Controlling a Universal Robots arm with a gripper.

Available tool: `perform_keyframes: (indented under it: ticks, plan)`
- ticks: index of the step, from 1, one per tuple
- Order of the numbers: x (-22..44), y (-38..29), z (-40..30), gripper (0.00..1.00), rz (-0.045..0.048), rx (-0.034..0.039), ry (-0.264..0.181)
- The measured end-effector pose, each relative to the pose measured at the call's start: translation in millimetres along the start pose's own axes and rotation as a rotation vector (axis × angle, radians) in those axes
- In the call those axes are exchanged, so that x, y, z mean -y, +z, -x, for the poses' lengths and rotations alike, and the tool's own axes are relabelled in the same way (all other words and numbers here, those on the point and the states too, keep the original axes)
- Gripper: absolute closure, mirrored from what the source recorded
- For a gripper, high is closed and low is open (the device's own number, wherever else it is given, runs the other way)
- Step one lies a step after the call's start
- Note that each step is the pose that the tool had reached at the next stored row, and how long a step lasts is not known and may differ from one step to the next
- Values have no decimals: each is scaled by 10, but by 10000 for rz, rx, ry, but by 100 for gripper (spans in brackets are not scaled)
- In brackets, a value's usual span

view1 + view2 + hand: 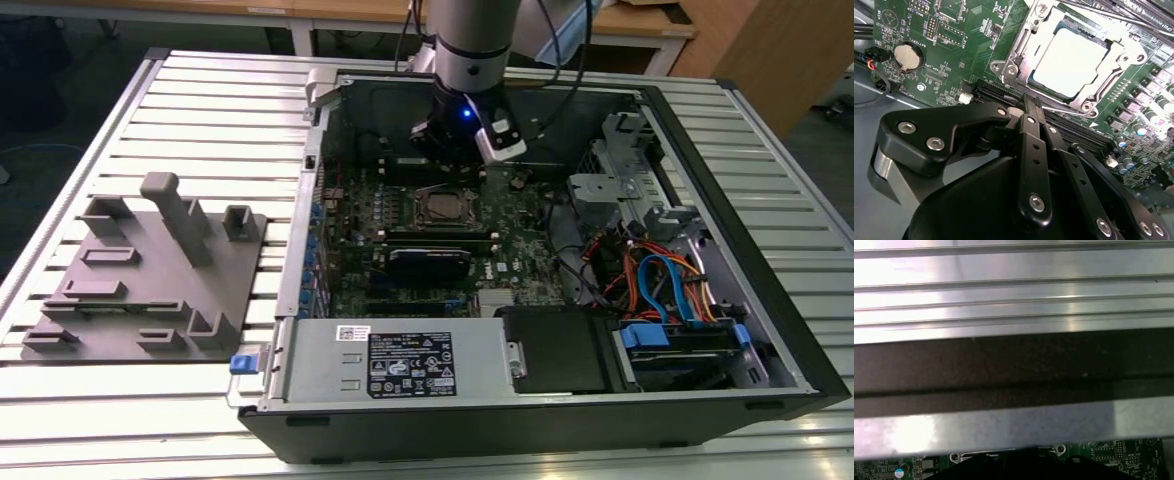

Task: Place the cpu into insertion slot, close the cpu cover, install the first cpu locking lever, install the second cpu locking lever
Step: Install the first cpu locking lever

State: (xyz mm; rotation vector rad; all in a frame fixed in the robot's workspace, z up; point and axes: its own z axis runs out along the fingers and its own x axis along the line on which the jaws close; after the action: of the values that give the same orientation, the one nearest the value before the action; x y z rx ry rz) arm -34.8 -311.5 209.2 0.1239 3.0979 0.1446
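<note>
The cpu (pixel 1069 55) lies flat in the insertion slot (pixel 441 208) in the middle of the green board, its pale metal top showing. The cpu cover (pixel 1021 47) is down around it, framing the chip in its square window. Thin metal lever rods (pixel 1114 17) run along the socket's sides; I cannot tell whether they are latched. My gripper (pixel 1031 102) hovers just off one side of the socket with its black fingers (pixel 1029 145) pressed together and nothing between them. In the exterior view the arm (pixel 467 60) reaches down into the case behind the socket.
The open computer case (pixel 747 330) lies on a slatted metal table (pixel 214 90). Long black memory slots (pixel 1074 132) run beside the socket and a coin cell (pixel 907 56) sits nearby. A power supply (pixel 400 365), cables (pixel 667 290) and a grey fixture block (pixel 147 270) are around.
</note>
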Motion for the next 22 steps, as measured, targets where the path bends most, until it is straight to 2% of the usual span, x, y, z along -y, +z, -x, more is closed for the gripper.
perform_keyframes:
  ticks: [22]
  plan:
    - [7, 97, 23, 90, -3, -39, 4]
